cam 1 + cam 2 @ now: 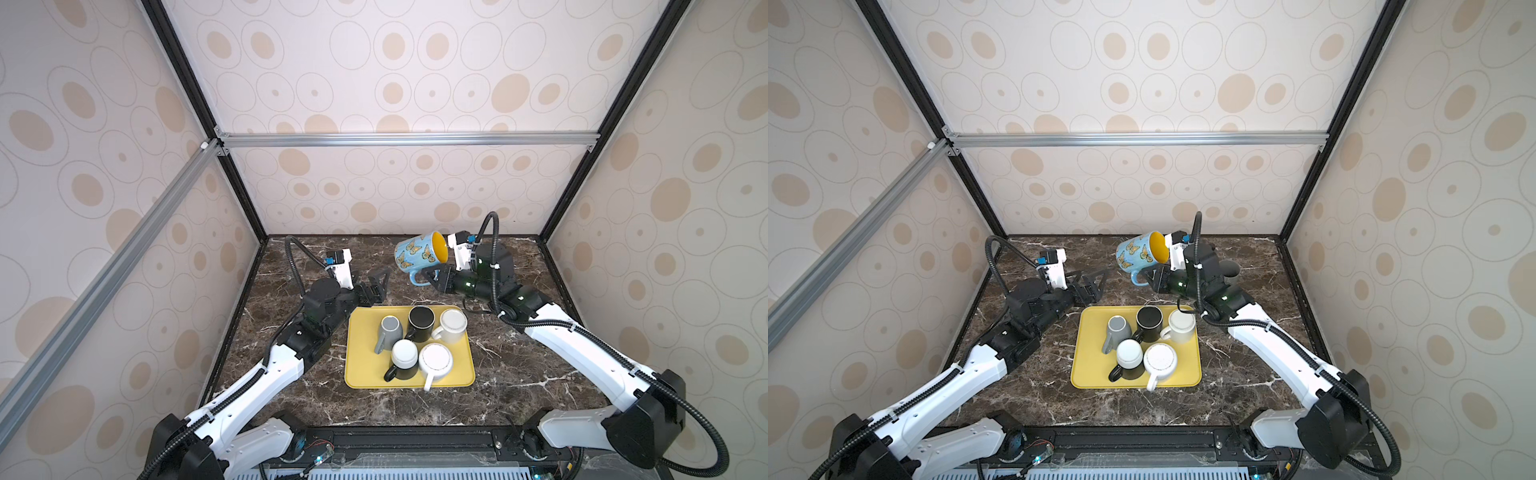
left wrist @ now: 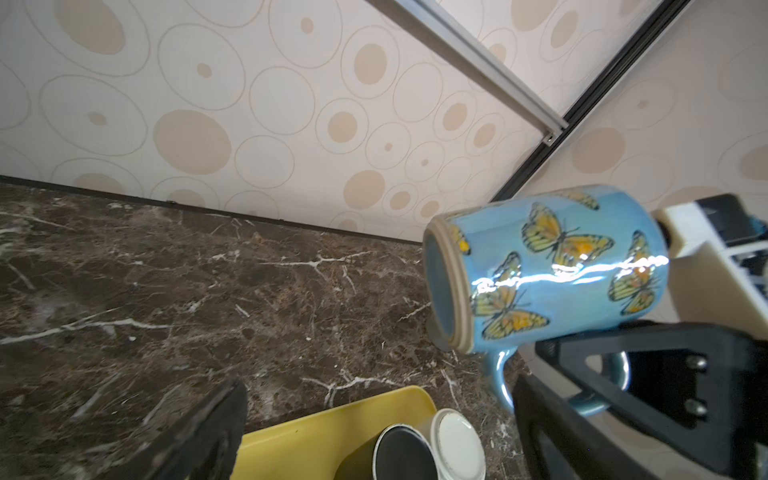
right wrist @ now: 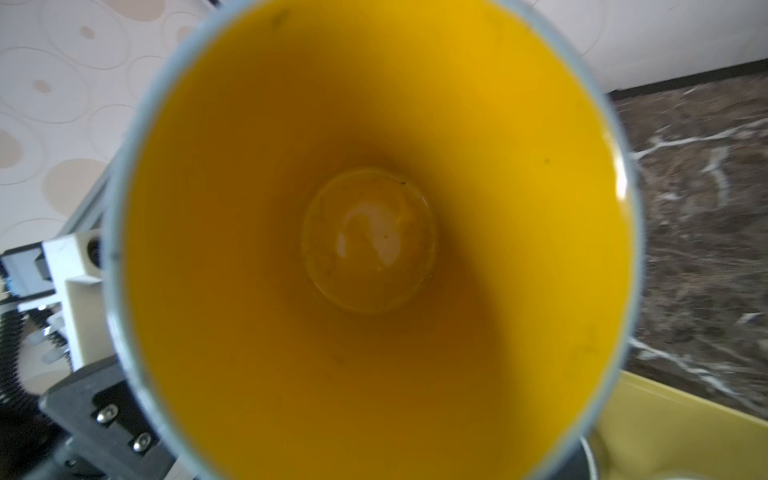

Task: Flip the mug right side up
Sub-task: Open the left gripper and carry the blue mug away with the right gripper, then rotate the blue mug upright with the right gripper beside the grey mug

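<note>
Marbled bench (image 1: pixel 519 374), far side: butterfly mug (image 1: pixel 419 253) aloft on its side, handle (image 1: pixel 412 279) clamped in my right hand (image 1: pixel 432 276), fingertips largely hidden; my left hand (image 1: pixel 376 286) spread wide, empty.

Holds left gripper (image 1: pixel 380 286) wide open, left of centre; clamps right gripper (image 1: pixel 432 276) on mug (image 1: pixel 417 251) handle, raised, far side.

Your landmark: tray (image 1: pixel 360 374), mid-table (image 1: pixel 519 374).
On it you have three back-row mugs (image 1: pixel 420 320) and two front-row mugs (image 1: pixel 404 357).
Behind it, raised: mug (image 1: pixel 419 253), on its side, handle in right gripper (image 1: pixel 431 277).
Behind its left corner: left gripper (image 1: pixel 380 286), apart from the mug.
</note>
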{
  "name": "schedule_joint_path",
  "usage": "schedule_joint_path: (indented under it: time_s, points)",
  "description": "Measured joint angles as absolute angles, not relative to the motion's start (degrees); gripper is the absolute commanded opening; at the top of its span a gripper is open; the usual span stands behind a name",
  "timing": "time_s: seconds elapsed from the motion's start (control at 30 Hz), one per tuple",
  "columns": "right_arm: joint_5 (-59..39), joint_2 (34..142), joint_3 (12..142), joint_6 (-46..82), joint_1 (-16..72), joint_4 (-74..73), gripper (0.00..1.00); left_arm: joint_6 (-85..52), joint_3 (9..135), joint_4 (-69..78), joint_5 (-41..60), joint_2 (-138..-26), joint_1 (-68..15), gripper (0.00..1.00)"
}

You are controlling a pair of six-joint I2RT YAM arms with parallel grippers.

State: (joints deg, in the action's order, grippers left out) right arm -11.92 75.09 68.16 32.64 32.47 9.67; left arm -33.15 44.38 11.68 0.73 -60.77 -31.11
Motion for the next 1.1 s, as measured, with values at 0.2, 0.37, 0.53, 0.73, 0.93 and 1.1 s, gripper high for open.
schedule_joint_path:
  time_s: [0.2,0.37,0.53,0.73,0.93,1.1]
  points:
    - [1.43,75.96,70.72,23.53,31.70,16.38,0.00,-30.94,43.42,9.91,-1.61,-60.53,-31.11,1.00]
    - [6.35,81.65,76.77,19.38,29.87,21.10,0.00,-30.28,42.57,9.85,-1.19,-60.86,-31.11,1.00]
    - [8.75,86.37,79.57,16.69,28.12,24.12,0.00,-30.13,42.57,9.74,-0.27,-62.15,-31.11,1.00]
    - [10.13,92.75,83.15,14.57,25.32,26.48,0.00,-30.28,42.54,9.74,0.05,-62.28,-31.11,1.00]
    - [11.42,95.61,83.22,13.98,22.79,29.04,0.00,-30.13,41.34,10.09,1.41,-60.73,-31.11,1.00]
    - [12.27,97.34,83.22,13.89,22.06,29.85,0.00,-29.98,41.21,9.91,2.13,-61.10,-31.11,1.00]
